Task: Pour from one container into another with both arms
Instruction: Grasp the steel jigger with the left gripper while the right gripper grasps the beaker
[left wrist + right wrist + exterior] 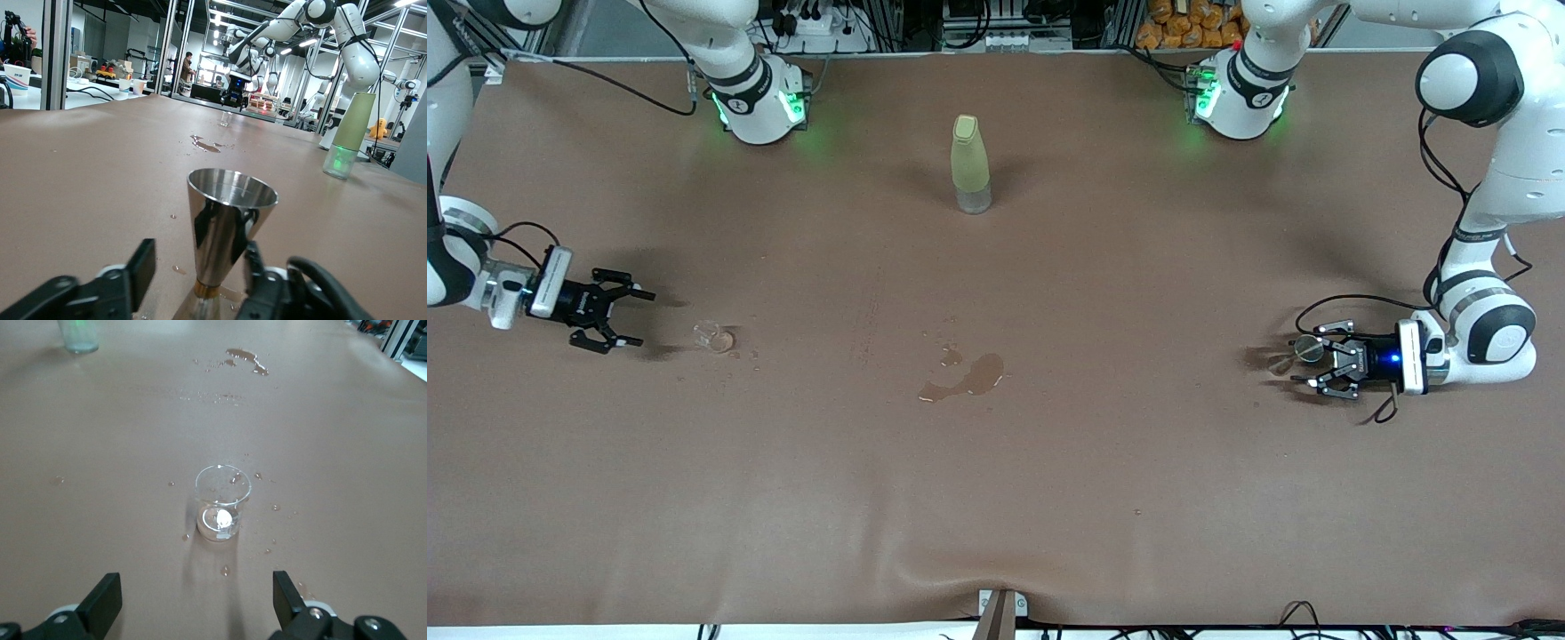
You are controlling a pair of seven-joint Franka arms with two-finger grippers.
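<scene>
The left gripper (1309,366) sat low over the tabletop (1138,498) at the left arm's end, its jaws narrowed around a metal measuring cup (227,230) shaped like two cones joined at a thin waist. In the left wrist view one finger (257,270) stood against the cup's waist, while the other (137,270) was still apart from it, so the jaws were not yet clamped on it. The cup stood upright on the tabletop with its open mouth up.

The right gripper (624,316) hovered low at the right arm's end with its jaws spread wide and holding nothing. A small clear glass beaker (713,336) stood upright on the tabletop just off the fingertips, apart from them, with droplets scattered around it.

Taking the front view as a clock face centred on the tabletop's middle, the beaker lay at about nine o'clock and the measuring cup at about three. A puddle (969,378) of spilled liquid lay close to the centre, slightly toward six o'clock. A tall pale green bottle (969,164) with its cap on stood upright at twelve o'clock, between the two arm bases.
</scene>
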